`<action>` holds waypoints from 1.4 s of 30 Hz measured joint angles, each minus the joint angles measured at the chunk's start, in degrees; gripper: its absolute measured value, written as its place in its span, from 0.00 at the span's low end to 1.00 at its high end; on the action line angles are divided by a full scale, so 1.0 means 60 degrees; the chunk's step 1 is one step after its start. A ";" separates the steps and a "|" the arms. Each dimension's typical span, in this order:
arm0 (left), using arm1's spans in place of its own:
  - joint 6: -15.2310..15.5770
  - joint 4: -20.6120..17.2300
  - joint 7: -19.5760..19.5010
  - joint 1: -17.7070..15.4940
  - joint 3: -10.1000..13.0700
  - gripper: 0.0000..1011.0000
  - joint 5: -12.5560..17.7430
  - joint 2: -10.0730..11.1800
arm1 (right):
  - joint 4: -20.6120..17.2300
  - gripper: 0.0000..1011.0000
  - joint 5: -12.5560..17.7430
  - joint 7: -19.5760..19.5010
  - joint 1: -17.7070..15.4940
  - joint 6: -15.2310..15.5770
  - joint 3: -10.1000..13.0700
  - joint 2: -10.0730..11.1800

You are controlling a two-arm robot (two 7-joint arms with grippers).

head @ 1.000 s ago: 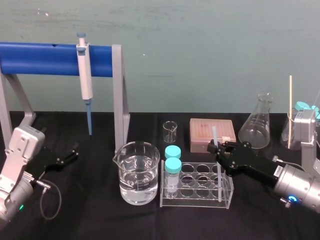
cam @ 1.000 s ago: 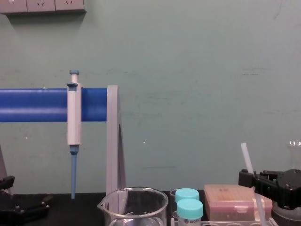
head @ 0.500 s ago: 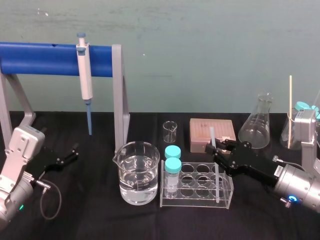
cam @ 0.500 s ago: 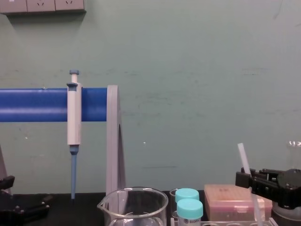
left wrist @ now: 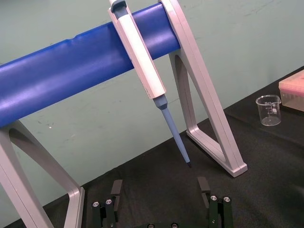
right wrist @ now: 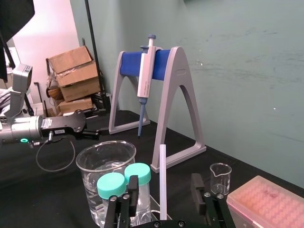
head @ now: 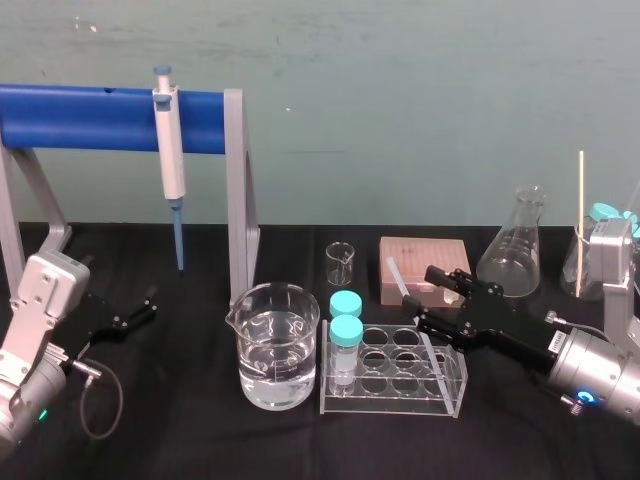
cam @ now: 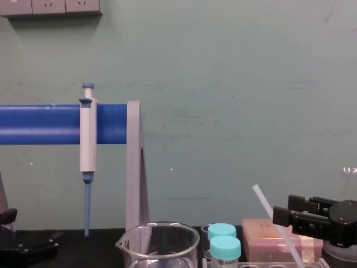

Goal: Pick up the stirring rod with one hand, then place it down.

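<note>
The right claw (head: 428, 296), lower right of centre in the head view, is shown released. Its jaws are spread, and in the right wrist view the stirring rod (right wrist: 163, 180) is seen standing free between them, touched by neither. The left claw (head: 140, 305), likewise spread, is parked at the lower left.

**Containers.** A large beaker (head: 278, 345) at lower centre is roughly half filled with clear liquid. To its right, a clear tube rack (head: 455, 385) holds two teal-capped tubes (head: 346, 332) in its left wells. The rod's lower end is set in a well at the rack's right. A small beaker (head: 340, 262) and a conical flask (head: 512, 245) behind appear empty.

**Obscured.** The rod's foot is blurred through the rack wall. In the chest view the rack and the beaker are cut off by the lower edge.

**Rod.** It is thin, straight and translucent white, and is tilted, with its top leaning toward the frame's left in front of a pink box (head: 440, 255).
</note>
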 joint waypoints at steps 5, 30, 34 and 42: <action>0.0000 0.0000 0.0000 0.0000 0.0000 0.99 0.0000 -0.0001 | -0.0082 0.84 -0.0007 -0.0355 -0.0040 0.0005 0.0169 -0.0034; 0.0000 0.0000 0.0000 0.0000 0.0000 0.99 0.0000 0.0000 | -0.0617 0.99 -0.1876 -0.5860 -0.0770 0.2176 0.1228 -0.0429; 0.0000 0.0000 0.0000 0.0000 0.0000 0.99 0.0000 0.0000 | -0.0617 0.99 -0.1866 -0.5855 -0.0767 0.2145 0.1231 -0.0425; 0.0000 0.0000 0.0000 0.0000 0.0000 0.99 0.0000 0.0000 | -0.0620 0.99 -0.1853 -0.5841 -0.0761 0.2117 0.1232 -0.0419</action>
